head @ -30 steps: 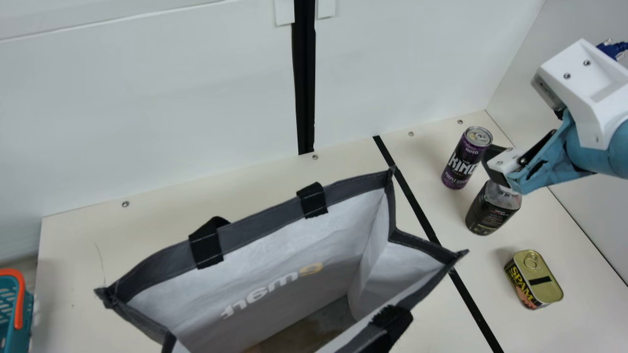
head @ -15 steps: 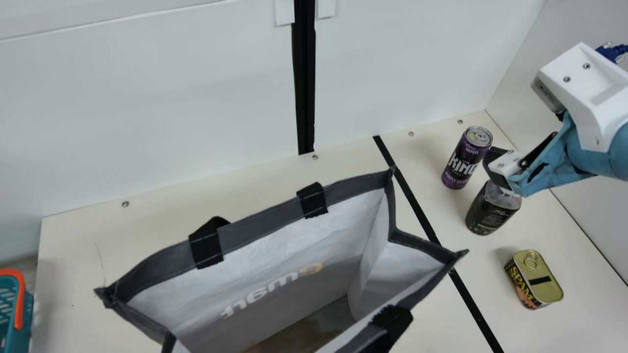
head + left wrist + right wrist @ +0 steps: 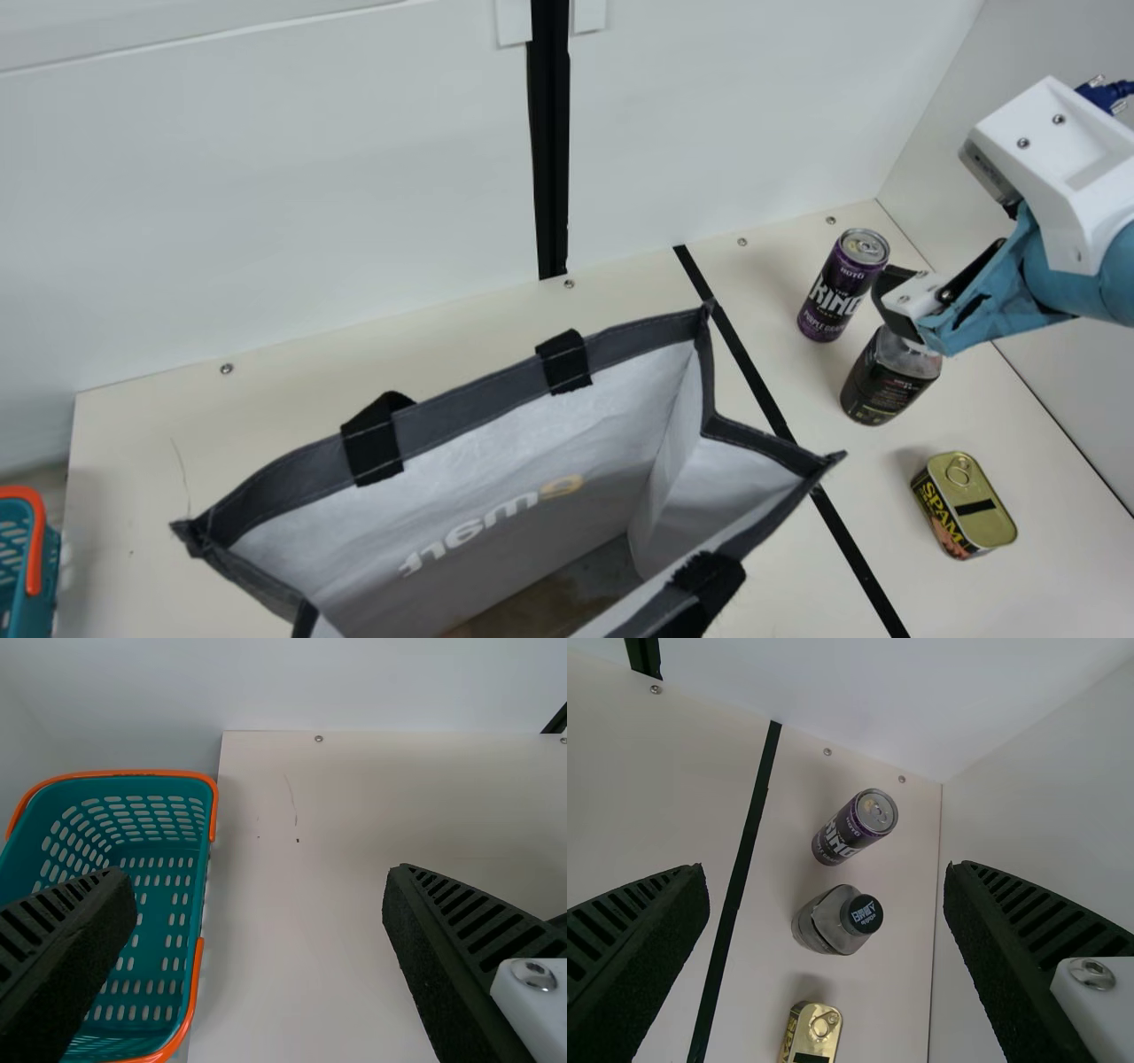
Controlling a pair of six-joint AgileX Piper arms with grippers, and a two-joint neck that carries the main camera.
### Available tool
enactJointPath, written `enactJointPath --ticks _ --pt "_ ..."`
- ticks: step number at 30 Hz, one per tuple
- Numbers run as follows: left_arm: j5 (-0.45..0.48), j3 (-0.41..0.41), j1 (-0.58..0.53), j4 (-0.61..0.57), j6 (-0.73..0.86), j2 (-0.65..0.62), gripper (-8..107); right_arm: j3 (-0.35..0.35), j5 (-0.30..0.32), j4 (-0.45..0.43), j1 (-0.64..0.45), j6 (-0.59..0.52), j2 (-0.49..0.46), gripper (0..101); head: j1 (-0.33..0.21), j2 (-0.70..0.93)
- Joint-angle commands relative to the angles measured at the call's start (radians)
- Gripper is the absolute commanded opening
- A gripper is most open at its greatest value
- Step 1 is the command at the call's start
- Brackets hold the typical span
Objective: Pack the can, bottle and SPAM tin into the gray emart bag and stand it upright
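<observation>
My right gripper (image 3: pixel 899 297) hangs above the bottle (image 3: pixel 886 381) in the main view, hiding its cap. The purple can (image 3: pixel 837 288) stands behind the bottle, and the SPAM tin (image 3: pixel 966 507) sits nearer the front. In the right wrist view my right gripper (image 3: pixel 826 904) is wide open, with the bottle's black cap (image 3: pixel 861 914), the can (image 3: pixel 855 826) and the tin (image 3: pixel 811 1034) seen between and beyond its fingers. The gray bag (image 3: pixel 469 425) stands upright with its mouth open. In the left wrist view my left gripper (image 3: pixel 261 904) is open and holds nothing.
A teal basket with orange handles (image 3: pixel 151 904) stands at the table's left edge, its side (image 3: pixel 35 567) also in the main view. Black tape (image 3: pixel 753 372) runs between the bag and the three items. White walls rise behind the table (image 3: pixel 177 452) and at its right.
My right gripper has shifted down very slightly early on, then held still. The bag, can, bottle and tin have not moved.
</observation>
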Motion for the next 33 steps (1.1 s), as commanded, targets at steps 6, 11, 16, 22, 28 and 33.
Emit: enactJointPath --ticks 6,11,16,22,28,33 --pt "-0.006 -0.007 -0.007 0.004 0.0 0.01 90 0.0 0.0 0.0 0.0 0.0 0.0 95 -0.023 -0.001" --pt "-0.021 -0.034 -0.031 0.02 -0.002 0.04 90 0.0 0.0 0.0 0.0 0.0 0.0 95 -0.023 -0.001" --pt "-0.036 -0.074 -0.073 0.048 -0.006 0.081 90 0.0 0.0 0.0 0.0 0.0 0.0 95 -0.023 -0.001" --pt "-0.049 -0.136 -0.145 0.098 -0.02 0.136 90 0.0 0.0 0.0 0.0 0.0 0.0 95 -0.023 -0.001" --pt "-0.059 -0.208 -0.216 0.149 -0.035 0.193 90 0.0 0.0 0.0 0.0 0.0 0.0 95 -0.023 -0.001" --pt "-0.063 -0.269 -0.27 0.183 -0.042 0.241 90 0.0 0.0 0.0 0.0 0.0 0.0 95 -0.023 -0.001"
